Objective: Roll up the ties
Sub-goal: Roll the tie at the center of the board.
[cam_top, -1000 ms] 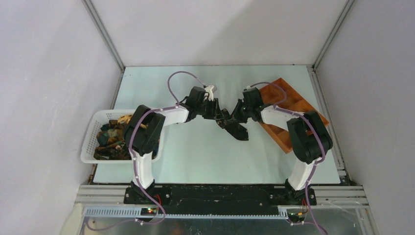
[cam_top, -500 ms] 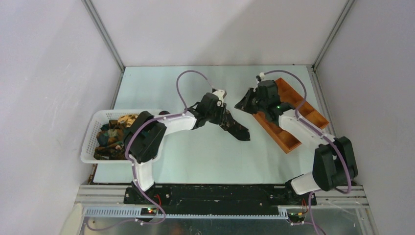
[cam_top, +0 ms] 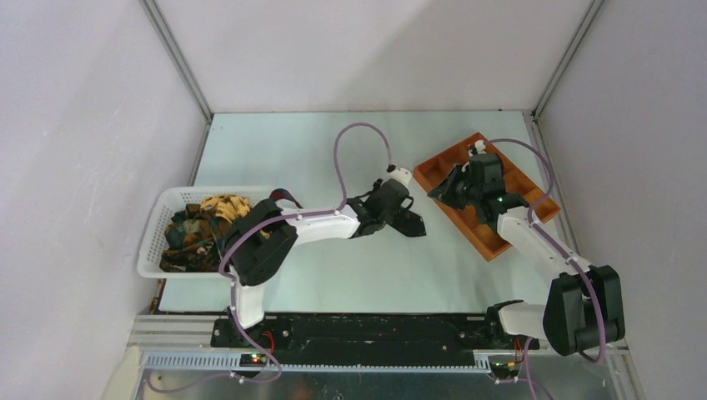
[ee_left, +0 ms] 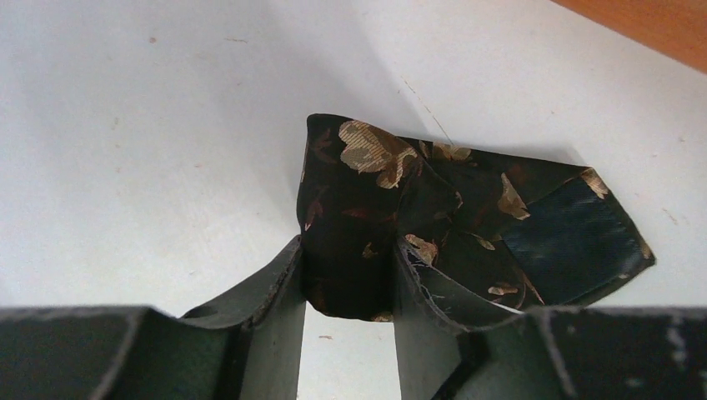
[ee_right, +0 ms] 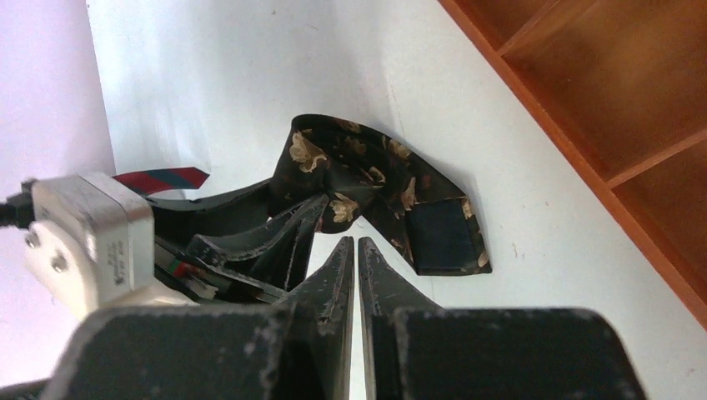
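Well, we note white basket (cam_top: 151, 242) at table's (cam_top: 333, 275) left edge, heaped with crumpled leafy-print ties (cam_top: 193, 227). Orange tray (cam_top: 425, 171) at right, slanted, split into compartments. Right gripper (cam_top: 444, 187) hovers at tray's left edge, fingers nearly together, gripping nothing. Left gripper (ee_left: 348, 258) pinches one fold of tie (ee_left: 467, 217), fingers narrow on cloth. Tie lies folded mid-table, near tray's long edge, apart from it. We see broad table stretch toward far wall and toward arm bases.
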You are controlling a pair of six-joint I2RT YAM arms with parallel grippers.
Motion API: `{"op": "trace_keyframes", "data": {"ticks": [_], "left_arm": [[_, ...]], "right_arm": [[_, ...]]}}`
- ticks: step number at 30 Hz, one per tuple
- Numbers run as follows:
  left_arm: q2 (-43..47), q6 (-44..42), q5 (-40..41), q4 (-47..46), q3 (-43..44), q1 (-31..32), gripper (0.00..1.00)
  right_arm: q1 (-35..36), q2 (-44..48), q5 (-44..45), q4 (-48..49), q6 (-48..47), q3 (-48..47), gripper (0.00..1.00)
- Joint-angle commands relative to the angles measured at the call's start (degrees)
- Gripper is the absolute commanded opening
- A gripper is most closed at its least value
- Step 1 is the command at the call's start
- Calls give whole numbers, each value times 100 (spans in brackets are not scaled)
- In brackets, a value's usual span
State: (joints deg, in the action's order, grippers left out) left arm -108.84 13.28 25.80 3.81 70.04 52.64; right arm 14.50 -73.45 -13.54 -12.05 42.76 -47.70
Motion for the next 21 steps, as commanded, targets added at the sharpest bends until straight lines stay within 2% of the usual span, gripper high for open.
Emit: {"op": "trace_keyframes", "data": {"ticks": [1,12,21], "left_arm": [[-277,-503,1256,423,319,275,42],[-1019,-835,2161,984,1146,949,43],[-1469,-873,2258,1617,1872,1344,44]], "right_arm": [[-174,271,-119,71,-136,107,8],[-384,434,-189,53,-170,205,8],[-548,618,-205,-23,-186,278,8]]}}
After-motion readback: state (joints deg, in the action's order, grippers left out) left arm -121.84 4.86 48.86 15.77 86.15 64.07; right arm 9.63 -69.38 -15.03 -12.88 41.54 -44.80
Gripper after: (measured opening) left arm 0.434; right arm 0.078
